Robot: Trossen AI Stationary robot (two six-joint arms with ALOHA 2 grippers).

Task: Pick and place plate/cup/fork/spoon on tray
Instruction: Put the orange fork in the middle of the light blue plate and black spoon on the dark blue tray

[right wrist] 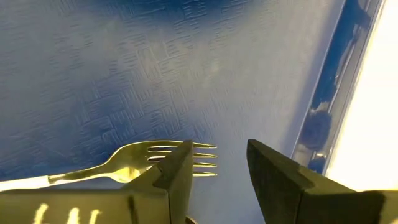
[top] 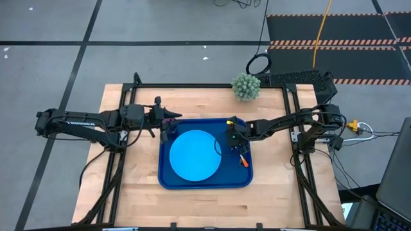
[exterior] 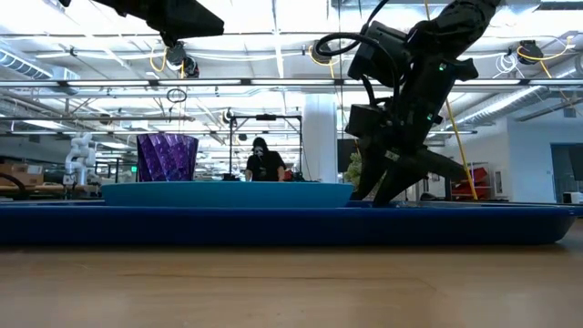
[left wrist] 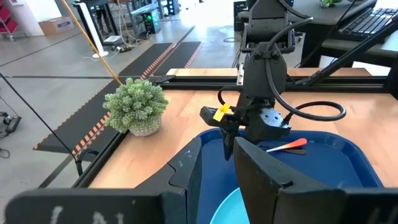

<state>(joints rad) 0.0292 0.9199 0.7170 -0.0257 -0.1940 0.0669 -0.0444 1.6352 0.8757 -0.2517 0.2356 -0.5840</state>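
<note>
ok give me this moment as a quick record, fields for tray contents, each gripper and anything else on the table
tray: dark blue, centre of the wooden table
plate: light blue, lying flat in the tray
cup: purple, in the tray by the plate, near the left arm
fork: orange handle, lying on the tray floor under the right gripper
spoon: partly seen, beside the fork
left gripper: at the tray's edge over the cup
right gripper: low over the tray, fingers apart astride the fork's tines
plant: small green one at the table's far edge
</note>
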